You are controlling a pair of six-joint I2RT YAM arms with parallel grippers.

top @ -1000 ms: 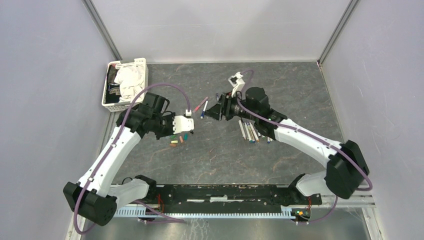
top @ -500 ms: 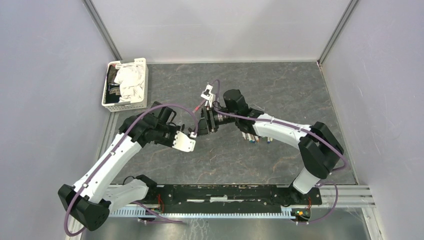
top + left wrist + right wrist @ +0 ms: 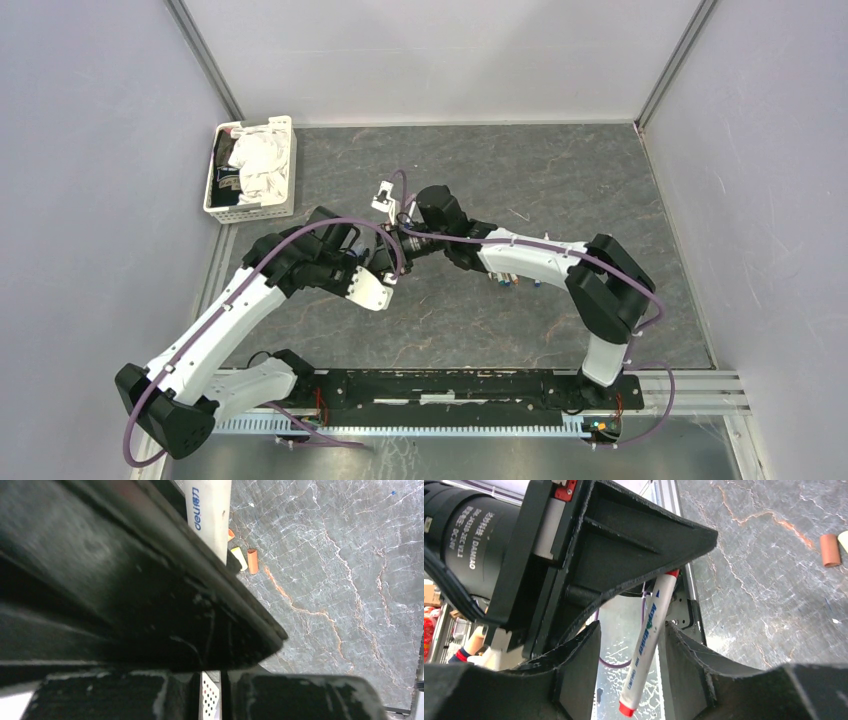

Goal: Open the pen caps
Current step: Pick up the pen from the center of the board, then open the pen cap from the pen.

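At frame centre, left tool (image 3: 388, 262) pinches pen (image 3: 647, 637); right tool (image 3: 632, 628) spread around it, cap (image 3: 626, 709) on; next: clamp, pull.

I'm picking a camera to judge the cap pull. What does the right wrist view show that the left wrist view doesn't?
Only the right wrist view: the whole pen, red at both ends, its far end pinched in the left gripper, its barrel between the open fingers of the right gripper with gaps on either side. Only the left wrist view: the barrel's blue "deli" mark, seen close up. Both: the white pen and an orange cap lying on the marble table.
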